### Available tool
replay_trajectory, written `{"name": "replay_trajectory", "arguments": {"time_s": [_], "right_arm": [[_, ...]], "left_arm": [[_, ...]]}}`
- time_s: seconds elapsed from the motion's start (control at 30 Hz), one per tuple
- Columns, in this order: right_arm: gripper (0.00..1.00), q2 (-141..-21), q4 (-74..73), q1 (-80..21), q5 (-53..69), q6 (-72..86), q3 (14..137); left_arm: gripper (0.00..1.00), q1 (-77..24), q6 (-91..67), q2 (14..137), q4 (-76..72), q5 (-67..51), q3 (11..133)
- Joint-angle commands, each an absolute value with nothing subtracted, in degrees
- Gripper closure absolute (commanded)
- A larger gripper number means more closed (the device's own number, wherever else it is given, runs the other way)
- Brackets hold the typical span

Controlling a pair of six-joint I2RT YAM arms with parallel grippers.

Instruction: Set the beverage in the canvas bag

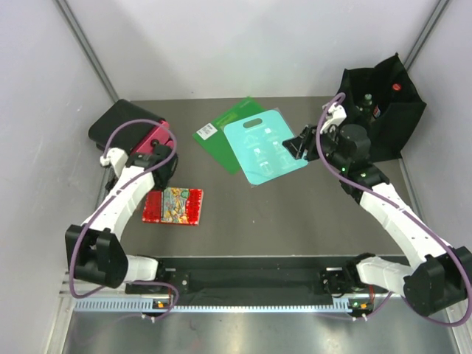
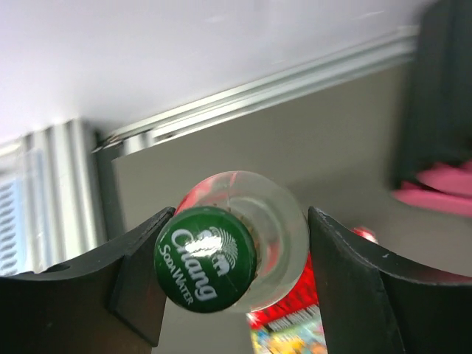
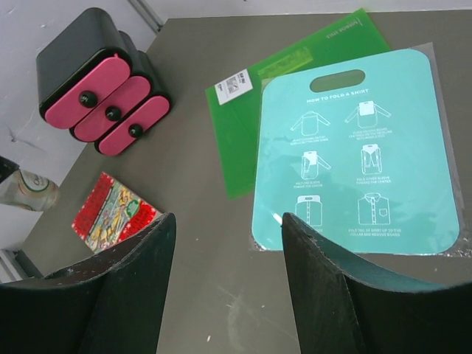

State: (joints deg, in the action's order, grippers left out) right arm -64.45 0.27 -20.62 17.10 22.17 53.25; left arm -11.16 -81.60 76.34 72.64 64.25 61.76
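Observation:
The beverage (image 2: 236,247) is a clear glass bottle with a green "Chang Soda Water" cap, seen cap-first in the left wrist view. My left gripper (image 2: 240,221) is shut on it, one finger against each side of the bottle's body. The same bottle (image 3: 29,190) shows at the far left edge of the right wrist view, left of the red packet. The canvas bag (image 1: 383,118) stands at the back right, black and floppy, with bottles inside. My right gripper (image 3: 228,221) (image 1: 299,144) hangs open and empty over the table by the teal board, just left of the bag.
A black drawer box with pink fronts (image 1: 129,127) sits at the back left beside the left arm. A red printed packet (image 1: 173,206) lies near it. A green sheet (image 1: 221,129) and a teal shirt-folding board (image 1: 265,147) lie mid-table. A black rail (image 1: 251,280) runs along the near edge.

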Motion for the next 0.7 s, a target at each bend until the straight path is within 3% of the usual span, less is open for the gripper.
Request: {"name": "replay_trajectory", "arguments": {"time_s": [0.0, 0.17, 0.3, 0.43, 0.57, 0.67], "right_arm": [[0.41, -62.6, -1.8, -21.4, 13.7, 21.2, 55.9], [0.41, -62.1, -3.4, -21.3, 11.3, 20.7, 56.9], [0.41, -61.0, -4.5, -21.3, 8.8, 20.7, 57.1], [0.41, -59.5, -5.9, -21.4, 6.8, 20.6, 57.0], [0.41, -56.6, -6.4, -21.3, 4.5, 20.2, 56.3], [0.41, -54.5, -5.9, -21.3, 3.8, 20.0, 54.8]], "left_arm": [[1.0, -19.8, -81.5, 74.5, 79.9, 75.1, 69.5], [1.0, -30.3, -72.1, 77.0, 77.1, 75.8, 73.9], [1.0, -41.0, -52.3, 77.3, 57.0, 71.7, 72.7], [1.0, -47.6, -33.4, 75.4, 38.8, 62.0, 68.1], [1.0, -49.4, -25.2, 72.9, 23.9, 40.5, 62.1], [1.0, -50.2, -22.9, 73.6, 18.3, 34.4, 59.2]]}}
